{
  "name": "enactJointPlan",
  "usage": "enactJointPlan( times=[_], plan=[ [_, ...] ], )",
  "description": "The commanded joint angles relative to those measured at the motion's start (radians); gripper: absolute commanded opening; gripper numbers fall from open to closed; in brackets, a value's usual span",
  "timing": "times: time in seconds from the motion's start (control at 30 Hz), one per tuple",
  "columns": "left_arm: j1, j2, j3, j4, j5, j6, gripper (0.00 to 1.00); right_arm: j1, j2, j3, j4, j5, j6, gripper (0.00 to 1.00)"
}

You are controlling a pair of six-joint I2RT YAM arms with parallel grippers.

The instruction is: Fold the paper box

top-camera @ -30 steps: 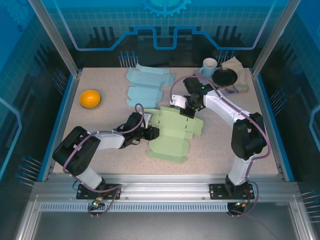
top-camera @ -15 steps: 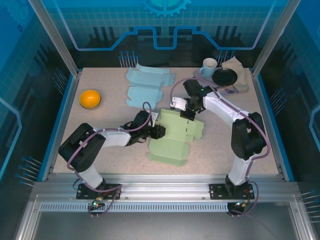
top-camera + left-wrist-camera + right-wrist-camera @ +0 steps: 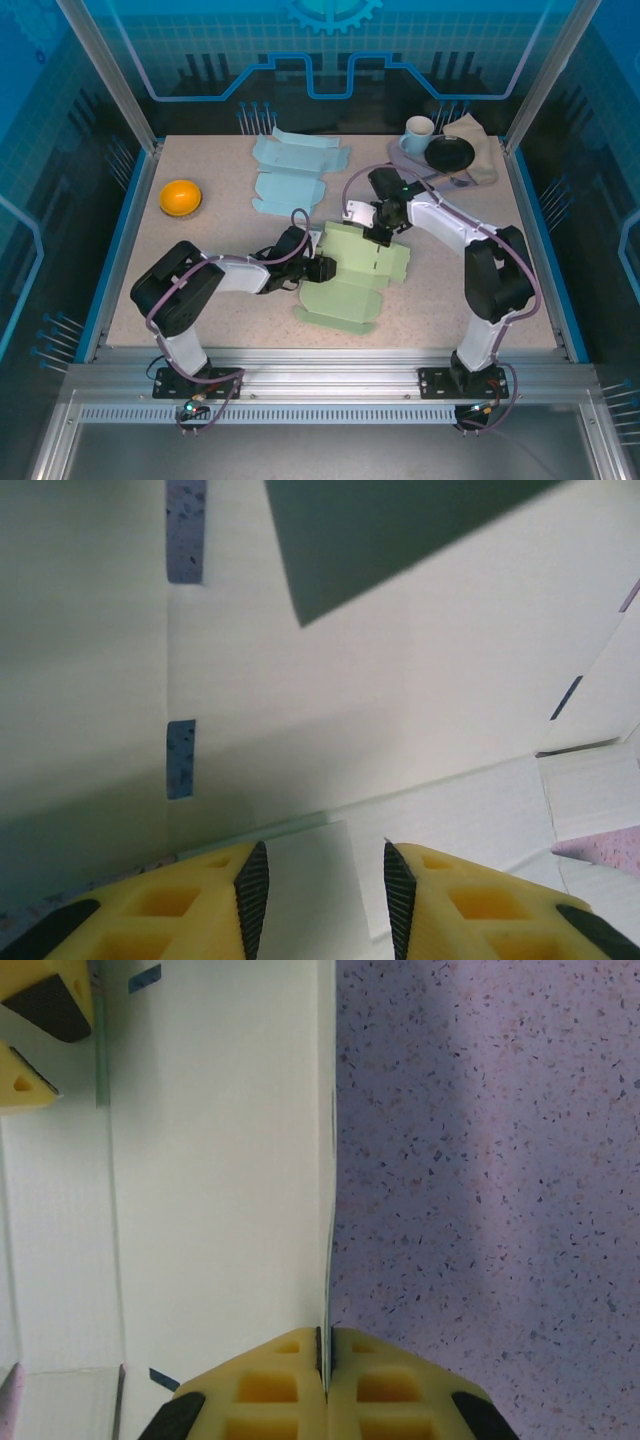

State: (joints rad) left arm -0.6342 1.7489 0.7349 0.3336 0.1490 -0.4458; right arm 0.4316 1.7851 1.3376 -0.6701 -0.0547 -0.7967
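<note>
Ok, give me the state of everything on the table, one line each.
green paper box, mostly flat, far flap raised
blue paper box, flat, unfolded
orange bowl, upright
light blue mug, upright
black bowl, upright
left gripper, open at the green paper box
right gripper, shut on that box's edge

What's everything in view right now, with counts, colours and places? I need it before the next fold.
green box blank: one, pale green, centre of the table
blue box blank: one, light blue, flat, far side, left of centre
bowl: one, orange, left side
mug: one, light blue, far right corner
dish: one, black, beside the mug
cloth: one, beige, far right corner, by the dish
table: one, speckled beige
left gripper: one, yellow fingers, jaws apart at the green box blank's left side
right gripper: one, yellow fingers, shut on the green box blank's far edge
</note>
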Motion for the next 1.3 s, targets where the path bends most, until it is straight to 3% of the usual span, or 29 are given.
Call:
enactJointPlan(
  times=[0.0, 0.23, 0.37, 0.53, 0.77, 1.0, 1.27],
  plan=[
    [0.006, -0.089, 0.024, -0.12, -0.028, 0.06, 0.41, 0.013, -0.065, -0.047, 0.062, 0.001, -0.013, 0.0],
    [0.105, -0.443, -0.035, -0.254, 0.027, 0.203, 0.42, 0.037, -0.188, -0.207, 0.313, 0.075, -0.133, 0.0],
    [0.152, -0.609, -0.137, -0.281, -0.06, 0.288, 0.42, 0.067, -0.257, -0.331, 0.526, 0.101, -0.22, 0.0],
    [0.263, -0.694, -0.224, -0.282, -0.095, 0.268, 0.36, 0.118, -0.31, -0.549, 0.929, 0.197, -0.368, 0.0],
    [0.291, -0.737, -0.289, -0.195, -0.126, 0.261, 0.35, 0.174, -0.252, -0.739, 1.458, 0.381, -0.545, 0.0],
    [0.341, -0.751, -0.304, -0.16, -0.137, 0.231, 0.34, 0.188, -0.313, -0.808, 1.549, 0.33, -0.569, 0.0],
    [0.347, -0.583, -0.144, -0.283, -0.24, 0.246, 0.31, 0.233, -0.292, -0.837, 1.603, 0.316, -0.602, 0.0]
  ],
)
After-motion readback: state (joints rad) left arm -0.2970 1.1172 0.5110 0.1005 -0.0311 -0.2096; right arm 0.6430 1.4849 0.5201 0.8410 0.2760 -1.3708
